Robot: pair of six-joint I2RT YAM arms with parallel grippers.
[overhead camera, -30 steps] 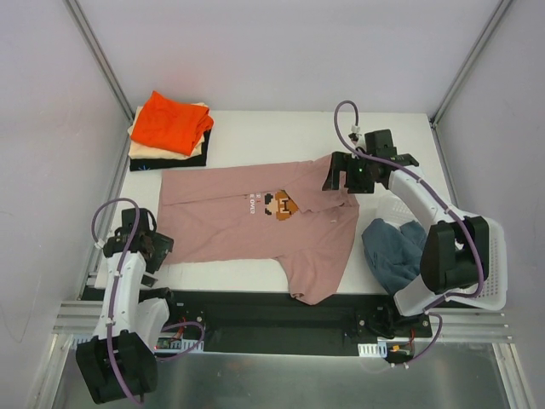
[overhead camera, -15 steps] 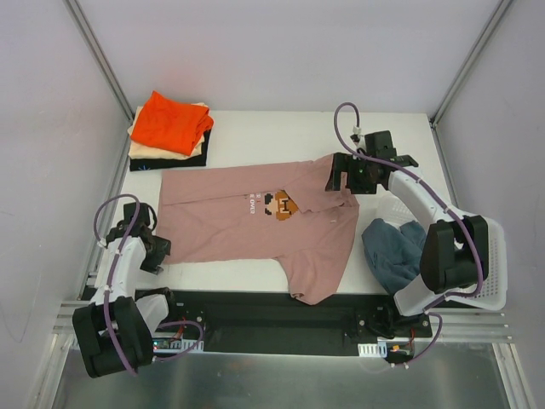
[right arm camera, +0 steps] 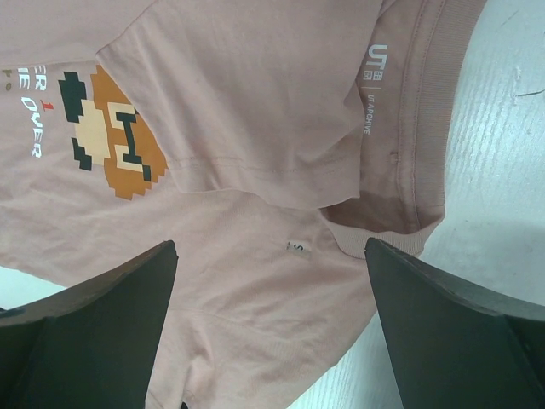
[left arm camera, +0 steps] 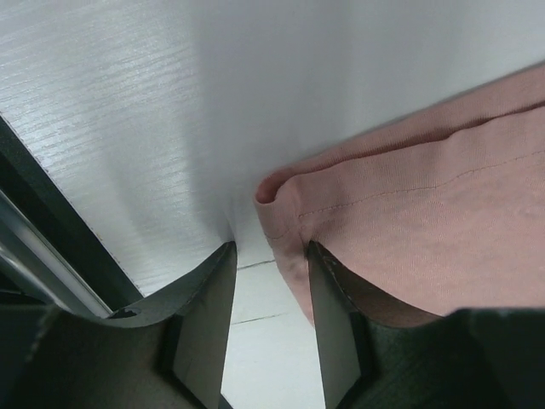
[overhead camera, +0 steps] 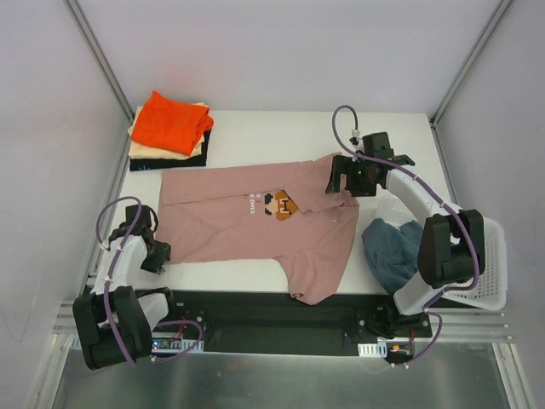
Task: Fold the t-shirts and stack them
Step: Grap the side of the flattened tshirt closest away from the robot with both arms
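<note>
The dusty pink t-shirt (overhead camera: 255,217) lies spread on the white table, its pixel-art print (overhead camera: 278,204) up and one sleeve hanging over the near edge. My left gripper (overhead camera: 158,253) is low at its near-left hem corner. In the left wrist view the gripper (left arm camera: 271,285) is open, with the hem corner (left arm camera: 285,213) in the gap, against the right finger. My right gripper (overhead camera: 347,181) hovers wide open over the collar. The right wrist view shows the collar (right arm camera: 409,136), the print (right arm camera: 106,128) and the gripper (right arm camera: 272,294). Orange (overhead camera: 170,122), cream and black tees are stacked at the back left.
A slate blue tee (overhead camera: 392,249) lies crumpled at the right, partly in the white mesh basket (overhead camera: 492,264). The table's near edge (overhead camera: 255,294) and the frame rail run just behind my left gripper.
My left arm has sunk lower, bringing its gripper down at the shirt's near-left corner. My right gripper has barely shifted over the collar.
</note>
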